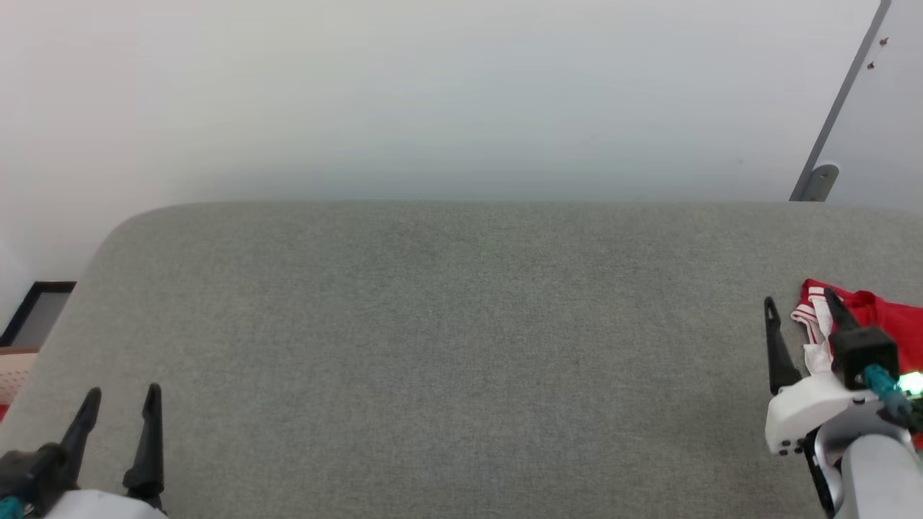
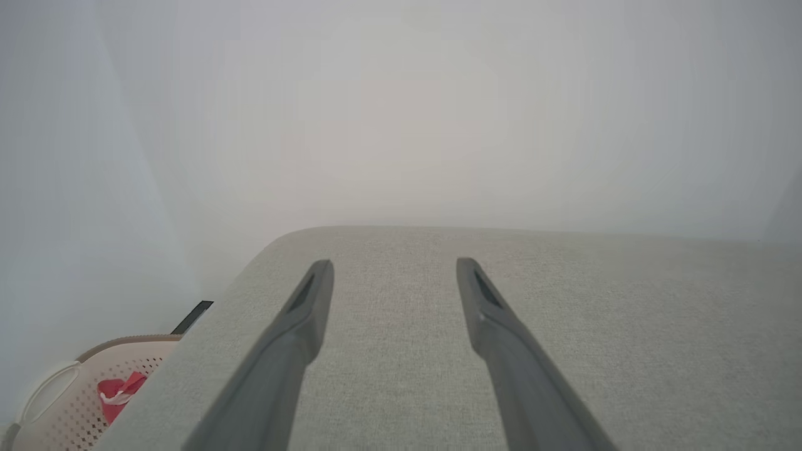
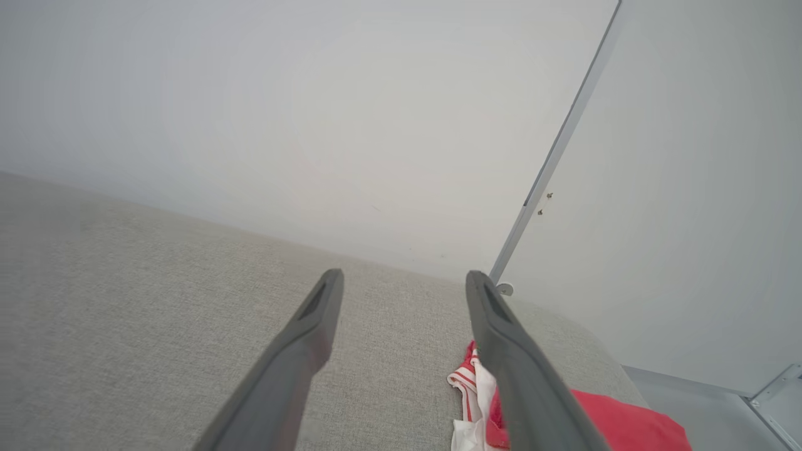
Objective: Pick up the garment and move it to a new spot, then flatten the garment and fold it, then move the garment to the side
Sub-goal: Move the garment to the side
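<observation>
The garment (image 1: 883, 317) is a red shirt with red-striped white trim, bunched at the far right of the grey cushion (image 1: 447, 346); part of it is cut off by the head view's edge. My right gripper (image 1: 800, 303) stands open beside it, one finger over the striped trim and the other over bare fabric. In the right wrist view the garment (image 3: 620, 423) lies under and right of the right finger of my right gripper (image 3: 404, 275). My left gripper (image 1: 122, 395) is open at the lower left, far from the garment, and in its own view the left gripper (image 2: 395, 263) has only cushion between its fingers.
A beige lattice basket (image 2: 59, 401) holding a red-and-white cloth (image 2: 119, 394) sits on the floor left of the cushion. A pale wall rises behind the cushion, with a grey door frame (image 1: 840, 101) at the back right. A dark frame (image 1: 36, 310) leans at the left.
</observation>
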